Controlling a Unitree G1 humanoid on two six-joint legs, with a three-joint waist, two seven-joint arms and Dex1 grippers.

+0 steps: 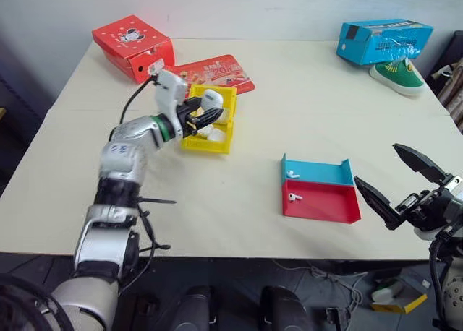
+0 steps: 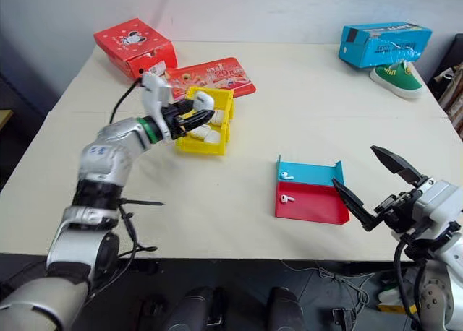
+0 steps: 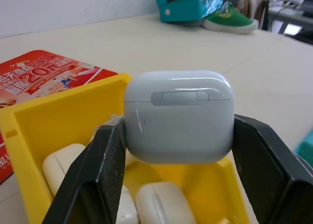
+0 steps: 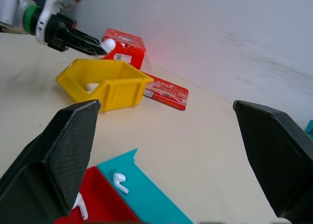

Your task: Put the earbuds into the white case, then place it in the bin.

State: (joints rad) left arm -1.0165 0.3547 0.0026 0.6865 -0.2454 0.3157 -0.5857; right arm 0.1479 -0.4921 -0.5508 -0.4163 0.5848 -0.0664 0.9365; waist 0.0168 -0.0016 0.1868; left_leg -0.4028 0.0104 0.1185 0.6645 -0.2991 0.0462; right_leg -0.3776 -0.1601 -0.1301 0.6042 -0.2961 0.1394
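Note:
My left gripper (image 1: 212, 109) is shut on a closed white case (image 3: 178, 117) and holds it just above the yellow bin (image 1: 206, 147). Other white cases (image 3: 63, 161) lie inside the bin. Two earbuds rest in the shallow tray (image 1: 346, 170): one earbud (image 1: 292, 174) in its blue half, the other (image 1: 294, 197) in its red half. My right gripper (image 1: 376, 165) is wide open with nothing between its fingers, at the table's front right corner, to the right of the tray.
A red cardboard box (image 1: 134, 45) sits at the back left, with a red printed card (image 1: 217, 72) lying just behind the bin. A blue box (image 1: 383, 40) and a green shoe (image 1: 398, 76) are at the back right.

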